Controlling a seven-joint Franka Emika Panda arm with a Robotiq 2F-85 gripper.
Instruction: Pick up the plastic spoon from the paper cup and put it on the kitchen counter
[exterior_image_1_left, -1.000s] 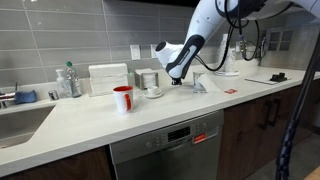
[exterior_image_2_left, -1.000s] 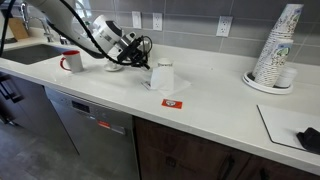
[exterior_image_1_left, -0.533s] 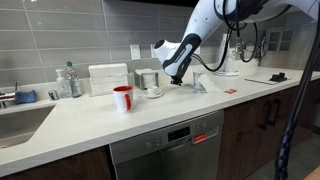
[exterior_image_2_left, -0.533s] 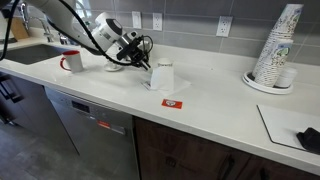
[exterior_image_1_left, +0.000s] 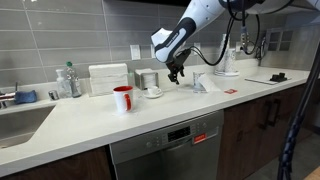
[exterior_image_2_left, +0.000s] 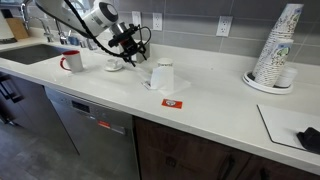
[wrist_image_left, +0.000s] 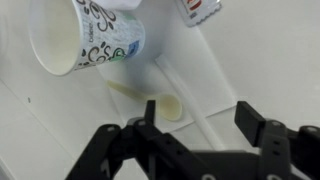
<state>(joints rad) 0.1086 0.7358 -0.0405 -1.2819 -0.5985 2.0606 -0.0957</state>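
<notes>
In the wrist view the paper cup (wrist_image_left: 95, 45), white with a dark and green print, stands upright on the white kitchen counter (wrist_image_left: 270, 60). The pale plastic spoon (wrist_image_left: 168, 106) lies flat on the counter just in front of the cup, its thin handle running back toward the cup. My gripper (wrist_image_left: 200, 125) hangs open above it, with nothing between the black fingers (wrist_image_left: 252, 120). In both exterior views the gripper (exterior_image_1_left: 177, 75) (exterior_image_2_left: 132, 48) is raised above the counter beside the cup (exterior_image_1_left: 204, 85) (exterior_image_2_left: 162, 76). The spoon is too small to make out there.
A white and red mug (exterior_image_1_left: 123, 98) (exterior_image_2_left: 72, 61) stands toward the sink (exterior_image_1_left: 20, 120). A saucer (exterior_image_2_left: 115, 67) and a steel canister (exterior_image_1_left: 148, 80) sit near the gripper. A red card (exterior_image_2_left: 171, 102) lies by the cup. A tall stack of cups (exterior_image_2_left: 278, 45) stands further along.
The jaws went from shut to open and the gripper rose away from the counter. The spoon stays lying on the counter.
</notes>
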